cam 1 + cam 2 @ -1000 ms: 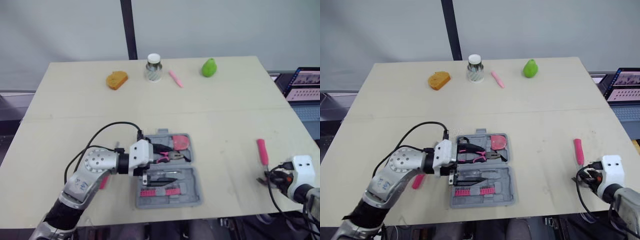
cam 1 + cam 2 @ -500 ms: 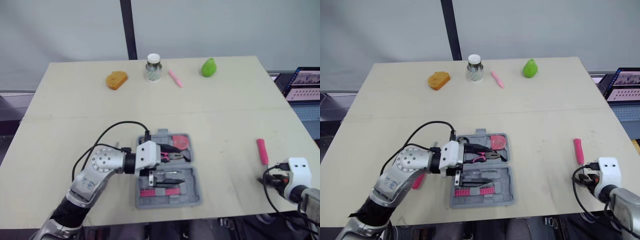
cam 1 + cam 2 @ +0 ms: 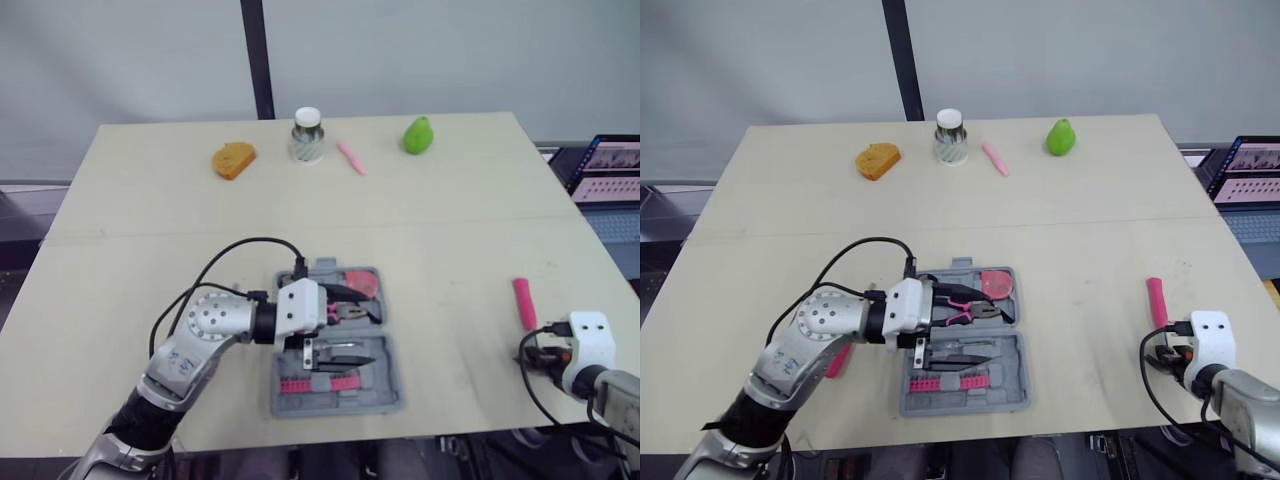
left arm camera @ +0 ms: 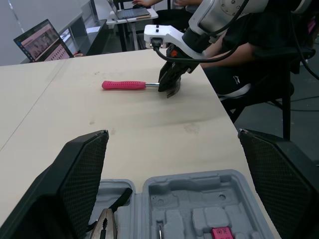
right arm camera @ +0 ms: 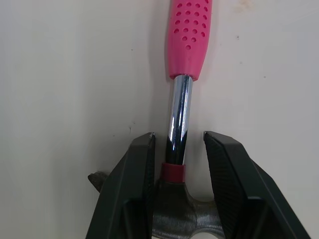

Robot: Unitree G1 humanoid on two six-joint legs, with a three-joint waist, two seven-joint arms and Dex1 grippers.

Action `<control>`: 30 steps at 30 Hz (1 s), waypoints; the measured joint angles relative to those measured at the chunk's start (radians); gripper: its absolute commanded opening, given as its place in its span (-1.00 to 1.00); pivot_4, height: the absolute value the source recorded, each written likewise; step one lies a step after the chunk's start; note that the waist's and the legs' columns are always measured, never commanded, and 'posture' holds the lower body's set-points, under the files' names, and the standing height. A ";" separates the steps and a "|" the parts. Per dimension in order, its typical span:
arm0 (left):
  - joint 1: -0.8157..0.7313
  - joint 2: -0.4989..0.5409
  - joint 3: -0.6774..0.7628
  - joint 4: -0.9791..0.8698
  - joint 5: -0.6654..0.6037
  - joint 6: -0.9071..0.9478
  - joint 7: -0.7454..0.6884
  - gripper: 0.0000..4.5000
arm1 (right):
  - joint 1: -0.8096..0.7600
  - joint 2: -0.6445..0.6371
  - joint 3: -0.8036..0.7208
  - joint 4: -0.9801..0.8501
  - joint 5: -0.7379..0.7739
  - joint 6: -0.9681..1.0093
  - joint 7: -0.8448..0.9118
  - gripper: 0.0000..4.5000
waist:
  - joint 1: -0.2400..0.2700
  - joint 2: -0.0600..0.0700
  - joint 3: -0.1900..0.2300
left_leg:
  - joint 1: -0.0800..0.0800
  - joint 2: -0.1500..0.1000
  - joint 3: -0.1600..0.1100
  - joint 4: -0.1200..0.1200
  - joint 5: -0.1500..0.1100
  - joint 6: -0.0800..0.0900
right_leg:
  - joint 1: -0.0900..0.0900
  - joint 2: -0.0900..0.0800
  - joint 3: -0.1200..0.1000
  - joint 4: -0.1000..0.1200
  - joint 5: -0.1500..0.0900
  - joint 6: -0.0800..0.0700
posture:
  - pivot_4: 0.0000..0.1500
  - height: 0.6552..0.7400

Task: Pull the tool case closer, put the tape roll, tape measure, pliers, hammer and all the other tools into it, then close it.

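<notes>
Tool case (image 3: 388,400): grey, open flat on the bench (image 3: 450,210), near the front edge on the robot's left of centre. Both halves face up.

Case contents: the pliers (image 3: 976,312) lie in the half farther from the robot. Their pink handles are partly hidden under the left pincer. A red-pink rounded item (image 3: 361,283) sits in the same half, but I cannot tell what it is. The nearer half holds a silvery slim tool (image 3: 341,357) and a pink strip (image 3: 321,384), both too small to name.

Left pincer (image 4: 172,133): released. Its fingers (image 4: 70,184) are spread wide over the case and hold nothing. In its wrist view the pliers' jaws are cut off at the picture's edge.

Hammer (image 3: 524,303): lies flat on the bench, well apart from the case on the robot's right. The pink handle points away from the robot. From the head views the hammer's head is hidden behind the right pincer.

Right pincer (image 5: 178,137): released. Its fingers (image 5: 137,189) straddle the chrome shaft just above the hammer's head, with a narrow gap on each side.

Pink object (image 3: 837,360): lies on the bench beside the left arm. It is largely covered by the arm, so I cannot identify it.

Far edge of the bench, in a row: an orange lump (image 3: 233,159), a white-lidded jar (image 3: 307,135), a pink stick (image 3: 351,157) and a green pear-shaped object (image 3: 418,134).

A laptop (image 3: 610,165) is cut off at the right border. A seated person (image 4: 249,55) appears behind the bench in the left wrist view.
</notes>
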 measured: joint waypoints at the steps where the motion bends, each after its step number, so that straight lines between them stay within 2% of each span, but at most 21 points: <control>1: 0.000 0.000 -0.003 0.000 0.001 0.000 0.000 1.00 | -0.002 0.000 0.000 0.000 0.000 0.003 0.000 -0.26 | 0.000 0.000 0.000 | 0.000 0.000 0.000 0.000 0.000 0.000 | 0.000 0.000 0.000 0.000 0.000 0.000 | 1.00 1.00; 8: 0.000 0.000 -0.004 0.000 0.009 0.000 0.001 1.00 | -0.006 0.000 0.001 0.000 0.000 0.009 0.000 -0.26 | 0.000 0.000 0.000 | 0.000 0.000 0.000 0.000 0.000 0.000 | 0.000 0.000 0.000 0.000 0.000 0.000 | 1.00 1.00; 11: 0.000 -0.002 -0.004 0.001 0.011 0.000 0.001 1.00 | -0.009 0.000 0.008 -0.001 0.002 0.009 0.002 -0.64 | 0.000 0.000 0.000 | 0.000 0.000 0.000 0.000 0.000 0.000 | 0.000 0.000 0.000 0.000 0.000 0.000 | 1.00 1.00; 13: -0.001 -0.004 -0.004 0.001 0.011 0.000 0.001 1.00 | -0.013 -0.001 0.018 -0.004 0.000 0.009 0.003 -0.99 | 0.000 -0.001 -0.001 | 0.000 0.000 0.000 0.000 0.000 0.000 | 0.000 0.000 0.000 0.000 0.000 0.000 | 1.00 1.00; 24: -0.009 -0.011 -0.005 0.032 0.017 -0.001 0.001 1.00 | -0.020 -0.006 0.031 0.004 -0.001 -0.002 0.004 -0.99 | -0.002 -0.005 -0.002 | 0.000 0.000 -0.001 0.000 0.000 0.000 | 0.001 0.000 -0.001 -0.002 0.000 0.000 | 1.00 1.00; 30: -0.008 -0.011 -0.005 0.033 0.022 -0.004 0.001 1.00 | -0.018 -0.052 0.054 0.021 0.000 -0.022 0.056 -0.99 | -0.001 -0.004 -0.002 | 0.000 0.000 0.000 0.000 0.000 0.000 | 0.000 0.000 -0.001 -0.002 0.000 0.000 | 1.00 1.00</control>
